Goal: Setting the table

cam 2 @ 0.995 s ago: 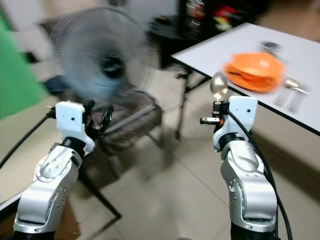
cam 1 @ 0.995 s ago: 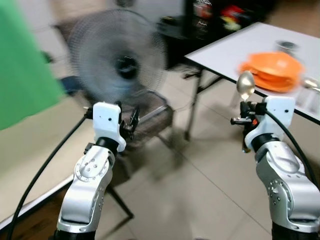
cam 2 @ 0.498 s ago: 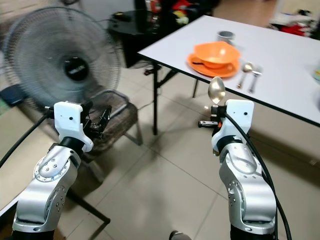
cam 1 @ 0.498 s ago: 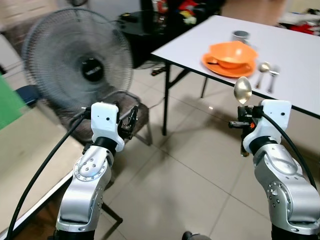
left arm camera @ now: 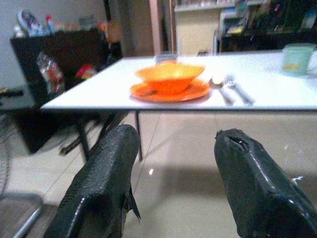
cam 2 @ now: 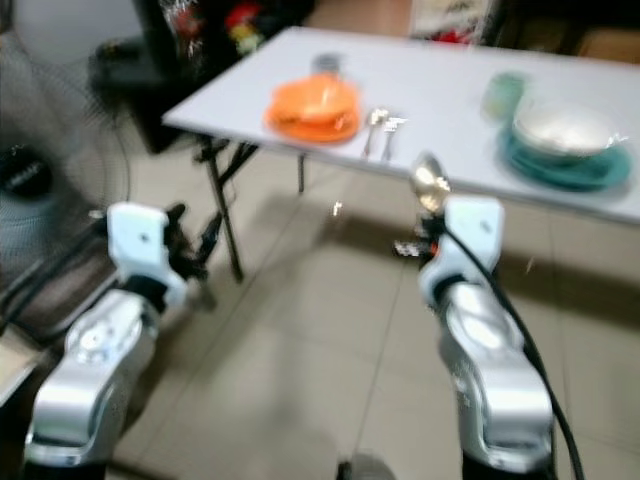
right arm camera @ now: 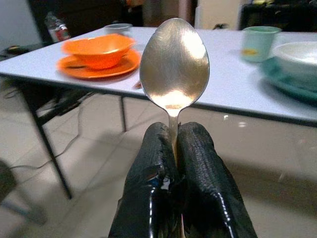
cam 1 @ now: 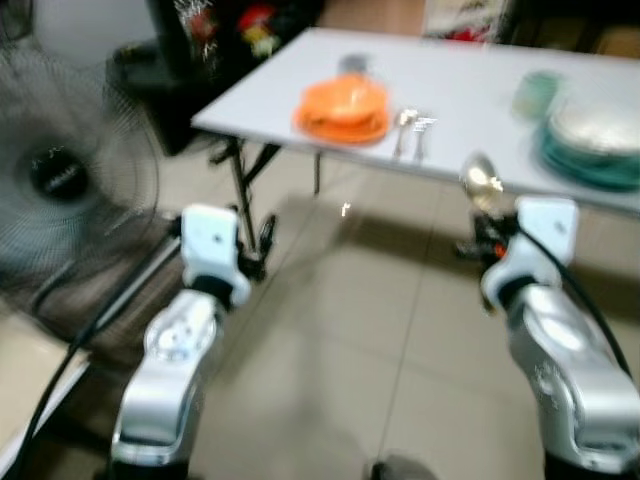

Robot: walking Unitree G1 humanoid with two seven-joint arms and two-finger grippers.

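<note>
My right gripper [right arm camera: 174, 148] pinches a metal spoon [right arm camera: 174, 64] by its handle, bowl upright, well short of the white table [cam 2: 430, 100]. My left gripper [left arm camera: 171, 183] is spread wide and empty. One place looks set: orange bowl [left arm camera: 170, 77] on its plate, cutlery [cam 2: 378, 130] beside. The teal plate [cam 2: 565, 160] place appears to lack a spoon. No writing is legible.
</note>
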